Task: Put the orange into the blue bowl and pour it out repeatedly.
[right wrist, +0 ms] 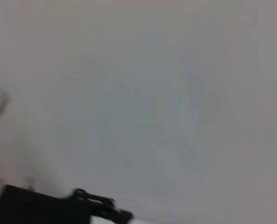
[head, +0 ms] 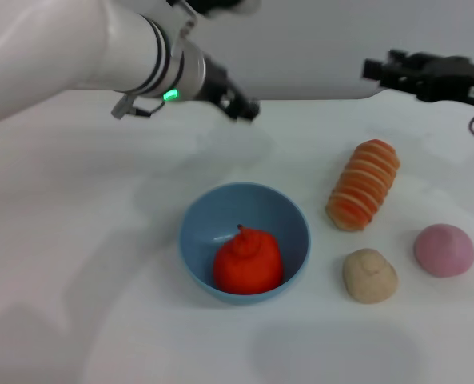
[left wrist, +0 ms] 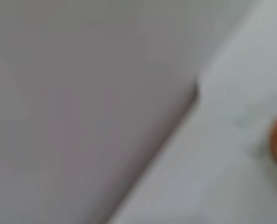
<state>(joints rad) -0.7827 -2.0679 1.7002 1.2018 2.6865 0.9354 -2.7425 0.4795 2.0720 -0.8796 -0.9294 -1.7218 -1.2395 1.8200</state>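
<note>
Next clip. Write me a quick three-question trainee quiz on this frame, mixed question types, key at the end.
1. True or false: the orange lies inside the blue bowl.
2. Which item lies nearest the bowl? A) the striped oblong B) the pink ball C) the beige lump
3. Fill in: the left end effector hangs above the table on the bowl's ____ side, holding nothing.

Key: 1 true; 2 A; 3 far. The right end effector sits raised at the far right, away from everything.
</note>
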